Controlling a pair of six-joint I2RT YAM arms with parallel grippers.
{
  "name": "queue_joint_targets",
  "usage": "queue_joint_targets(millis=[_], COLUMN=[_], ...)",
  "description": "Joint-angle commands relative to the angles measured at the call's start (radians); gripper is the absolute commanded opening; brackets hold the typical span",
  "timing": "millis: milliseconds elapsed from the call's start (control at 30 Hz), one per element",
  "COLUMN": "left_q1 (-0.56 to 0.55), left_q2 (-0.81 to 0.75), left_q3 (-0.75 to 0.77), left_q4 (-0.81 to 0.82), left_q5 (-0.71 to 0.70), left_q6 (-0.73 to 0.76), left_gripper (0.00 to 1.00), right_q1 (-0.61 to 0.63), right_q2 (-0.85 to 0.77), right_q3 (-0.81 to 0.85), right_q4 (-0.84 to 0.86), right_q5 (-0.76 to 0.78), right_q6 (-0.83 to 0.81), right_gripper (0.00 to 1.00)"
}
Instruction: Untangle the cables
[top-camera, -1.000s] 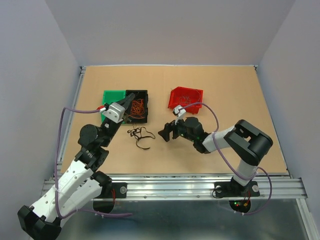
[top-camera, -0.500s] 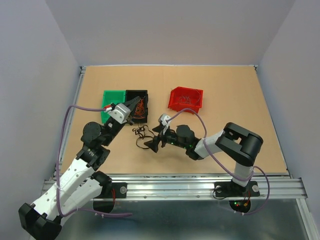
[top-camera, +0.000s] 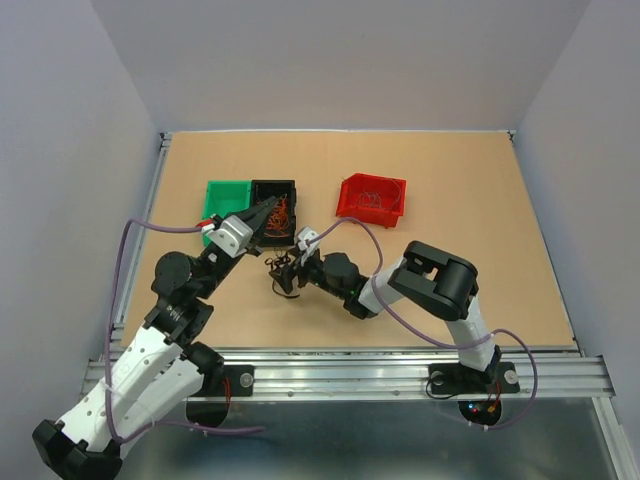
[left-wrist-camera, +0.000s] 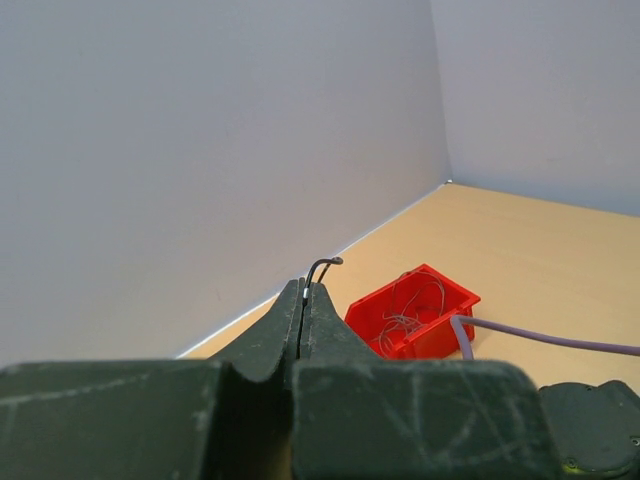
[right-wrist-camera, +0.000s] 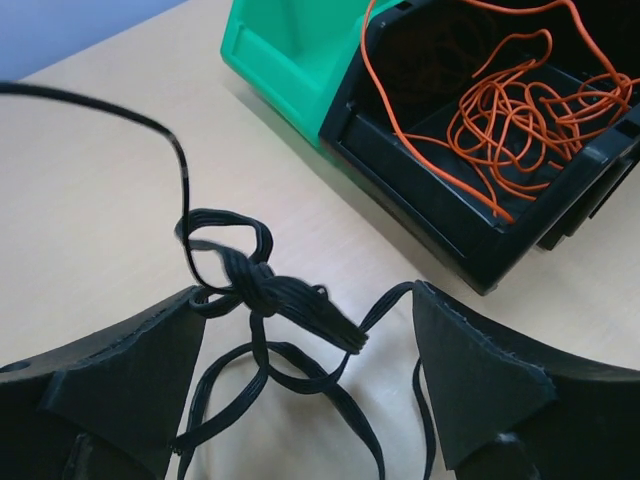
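Note:
A black cable knot (right-wrist-camera: 270, 290) lies on the table in front of the bins, small in the top view (top-camera: 281, 273). My right gripper (right-wrist-camera: 300, 350) is open, one finger on each side of the knot, low over the table (top-camera: 287, 272). One thin black strand (right-wrist-camera: 150, 125) rises from the knot to the upper left. My left gripper (left-wrist-camera: 303, 292) is shut on a thin black cable end (left-wrist-camera: 325, 263) that pokes out past its tips. In the top view it hangs over the middle of the black bin (top-camera: 266, 210). Orange cables (right-wrist-camera: 520, 115) lie loose in that bin.
The black bin (top-camera: 258, 188) and a green bin (top-camera: 225, 192) stand side by side at the left. A red bin (top-camera: 372, 210) with thin grey wires stands to the right, also in the left wrist view (left-wrist-camera: 440, 330). Purple arm cables arch over the table.
My right gripper has swung left across the table to the black knot and now straddles it. The left gripper has shifted slightly, staying shut on the cable end.

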Motion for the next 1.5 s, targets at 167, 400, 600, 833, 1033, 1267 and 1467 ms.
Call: queue_joint_targets(millis=[167, 400, 600, 833, 1033, 1267, 1467], left_q1=[0.003, 0.004, 0.004, 0.003, 0.004, 0.004, 0.021], left_q2=[-0.021, 0.093, 0.125, 0.127, 0.069, 0.036, 0.0], left_q3=[0.287, 0.579, 0.679, 0.667, 0.503, 0.368, 0.201], left_q4=[-0.097, -0.243, -0.26, -0.326, -0.321, -0.382, -0.338], left_q5=[0.056, -0.114, -0.366, -0.44, -0.466, -0.326, -0.355], left_q6=[0.024, 0.02, 0.056, 0.092, 0.136, 0.164, 0.211], left_gripper=[0.0, 0.0, 0.0, 0.0, 0.0, 0.0, 0.0], right_q1=[0.017, 0.017, 0.016, 0.017, 0.017, 0.017, 0.017], right_q2=[0.007, -0.06, -0.097, -0.195, -0.336, -0.565, -0.694], right_q3=[0.025, -0.055, -0.113, -0.199, -0.305, -0.392, -0.427], right_q4=[0.101, 0.101, 0.102, 0.102, 0.076, -0.14, -0.336], right_q5=[-0.029, -0.049, -0.017, 0.024, 0.096, 0.087, 0.202], right_q6=[-0.041, -0.039, -0.062, -0.078, -0.096, -0.148, -0.156], right_gripper=[0.33, 0.01, 0.01, 0.01, 0.01, 0.0, 0.01])
